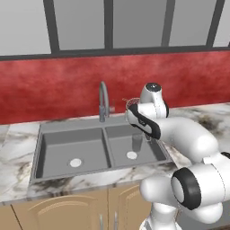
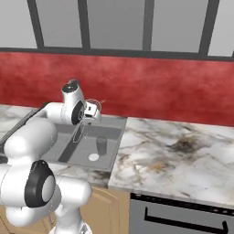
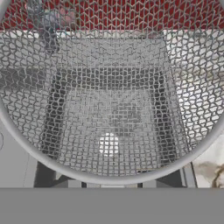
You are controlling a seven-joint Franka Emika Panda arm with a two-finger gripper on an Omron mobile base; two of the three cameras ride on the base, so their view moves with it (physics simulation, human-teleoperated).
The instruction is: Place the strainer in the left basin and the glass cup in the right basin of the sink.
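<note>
Strainer (image 3: 112, 87) gripped in jaws, above sink (image 1: 67, 130) | glass cup (image 1: 136, 142) in right basin (image 1: 152, 150)

Strainer (image 3: 112, 87) (silver mesh) aloft over sink (image 1: 72, 130); glass cup (image 1: 136, 142) upright, right basin (image 1: 148, 150)

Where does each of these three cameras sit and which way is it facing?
Left base view: behind the arm's left, facing the sink; arm at lower right.
Right base view: behind the arm's right, facing the sink and the marble counter; arm at lower left.
Hand view: on the hand, looking through the strainer.
Both base views share the glass cup.
</note>
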